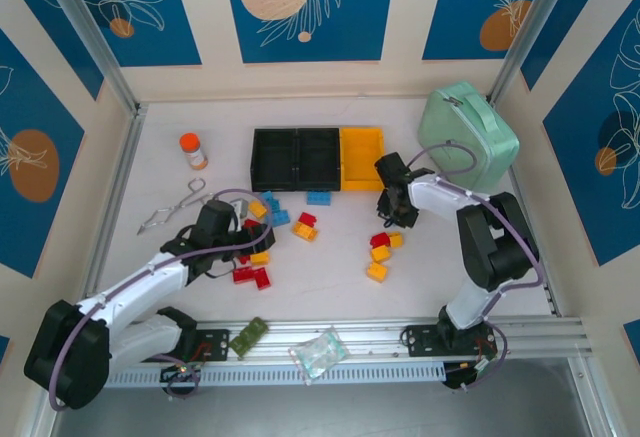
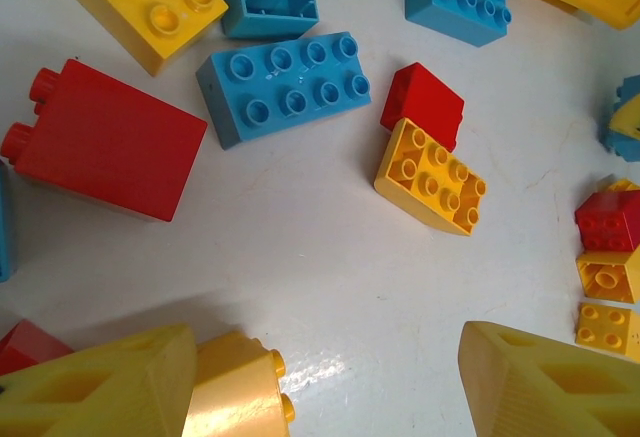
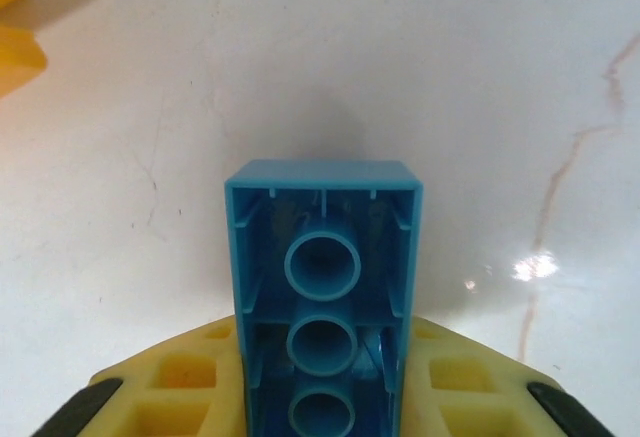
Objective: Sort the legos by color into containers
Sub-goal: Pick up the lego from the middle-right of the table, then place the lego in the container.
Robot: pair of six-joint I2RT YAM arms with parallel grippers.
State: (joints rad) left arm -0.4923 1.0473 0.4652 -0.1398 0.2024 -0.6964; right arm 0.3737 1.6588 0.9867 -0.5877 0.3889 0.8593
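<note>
White tabletop, seen from above and behind two robot arms bolted at its near edge. Closest to the viewer, a small green circuit board (image 1: 249, 336) and a clear plastic bag (image 1: 318, 352) lie by the mounting rail.

Just beyond, the legos (image 1: 252, 276) lie loose on the table in red, yellow and blue: one scatter in front of the left arm, a smaller cluster (image 1: 380, 247) in front of the right.

The left gripper (image 2: 328, 357) hovers low over its scatter with its jaws apart. A yellow brick (image 2: 243, 389) lies on the table below, partly hidden behind one finger, and nothing is gripped.

The right gripper (image 1: 397, 205), a little farther back, is clamped on a blue brick (image 3: 322, 287), hollow underside facing its camera, above bare table.

Farther on stand three bins in a row: a left black bin (image 1: 273, 157), a middle black bin (image 1: 318, 157) and a yellow-orange bin (image 1: 362, 157). No brick can be made out inside any of them, so the sorting looks barely begun, with nearly every piece left to place.
</note>
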